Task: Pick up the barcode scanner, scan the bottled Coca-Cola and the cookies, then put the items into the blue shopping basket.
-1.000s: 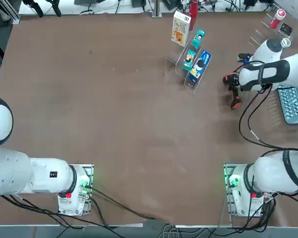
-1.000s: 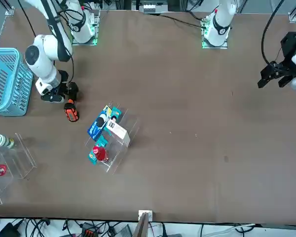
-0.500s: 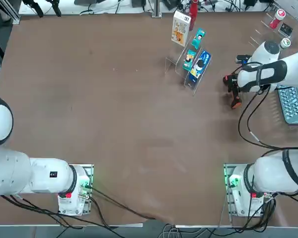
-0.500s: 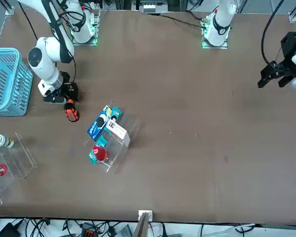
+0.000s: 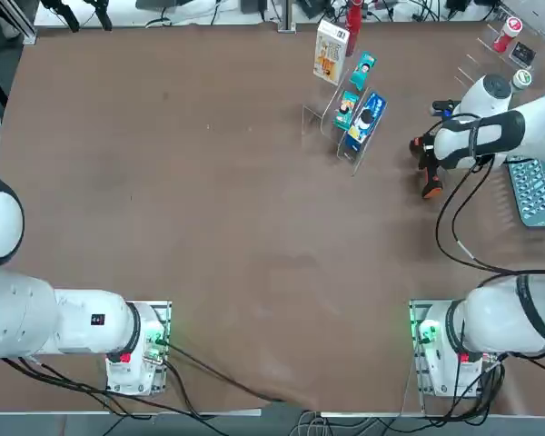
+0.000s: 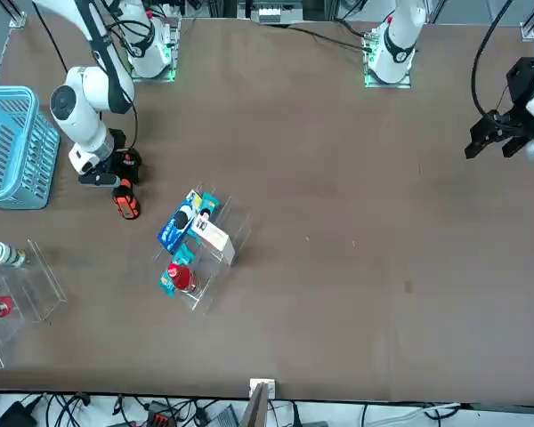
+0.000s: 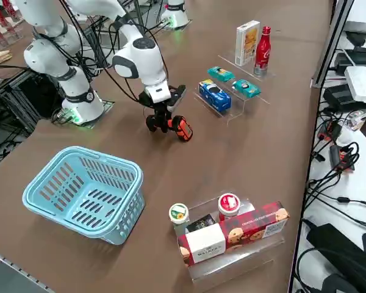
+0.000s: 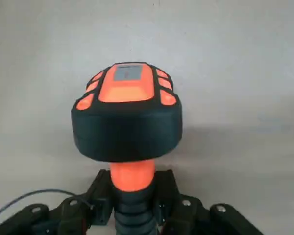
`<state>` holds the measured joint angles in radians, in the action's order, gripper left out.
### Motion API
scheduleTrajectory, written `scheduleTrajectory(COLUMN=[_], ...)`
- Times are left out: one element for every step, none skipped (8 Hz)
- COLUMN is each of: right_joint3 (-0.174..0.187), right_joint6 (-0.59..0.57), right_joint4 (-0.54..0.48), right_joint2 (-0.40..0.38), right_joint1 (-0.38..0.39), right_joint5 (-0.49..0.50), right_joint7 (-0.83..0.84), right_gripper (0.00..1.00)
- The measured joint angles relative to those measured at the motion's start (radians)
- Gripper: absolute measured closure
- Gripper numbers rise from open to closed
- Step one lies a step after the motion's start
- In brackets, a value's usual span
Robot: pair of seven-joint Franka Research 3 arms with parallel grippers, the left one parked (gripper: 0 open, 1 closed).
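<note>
Brown surface (image 5: pixel 209 227), laid out as follows.

Barcode scanner (image 7: pixel 174 125): black with orange trim, lying on the surface at the right side, between the clear display rack (image 5: pixel 331 113) and the blue shopping basket (image 7: pixel 82 189). Right gripper (image 7: pixel 159 113) stands over its handle; in the wrist view the jaws are closed narrow on the orange-and-black handle, the head (image 8: pixel 127 117) pointing away.

Cookies (image 7: pixel 247 41): white-orange box, upright at the far end of the rack. Bottled Coca-Cola (image 7: pixel 263 49): red, upright just beside the box.

Basket: light blue, at the right edge of the surface, apart from the scanner.
</note>
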<state>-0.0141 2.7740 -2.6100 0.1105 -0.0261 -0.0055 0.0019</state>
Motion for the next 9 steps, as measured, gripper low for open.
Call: scheduleTrajectory(right_joint3=[0.0, -0.001, -0.005, -0.014, -0.023, -0.028, -0.031, -0.032, -0.034], right_joint6=[0.001, 0.0, -0.012, -0.063, -0.156, -0.264, -0.363, -0.458, -0.538], right_joint4=[0.009, 0.018, 0.028, 0.049, 0.092, 0.156, 0.225, 0.294, 0.354], right_joint2=[-0.009, -0.033, -0.067, -0.106, -0.138, -0.16, -0.168, -0.17, -0.169], right_joint1=[0.0, 0.001, 0.001, 0.002, 0.002, 0.002, 0.002, 0.003, 0.004], right_joint5=[0.0, 0.0, 0.0, -0.001, -0.001, -0.001, 0.005, 0.049, 0.135], right_joint7=[-0.006, -0.01, -0.015, -0.023, -0.033, -0.042, -0.045, -0.052, -0.09], right_gripper=[0.56, 0.56, 0.56, 0.56, 0.56, 0.56, 0.56, 0.56, 0.56])
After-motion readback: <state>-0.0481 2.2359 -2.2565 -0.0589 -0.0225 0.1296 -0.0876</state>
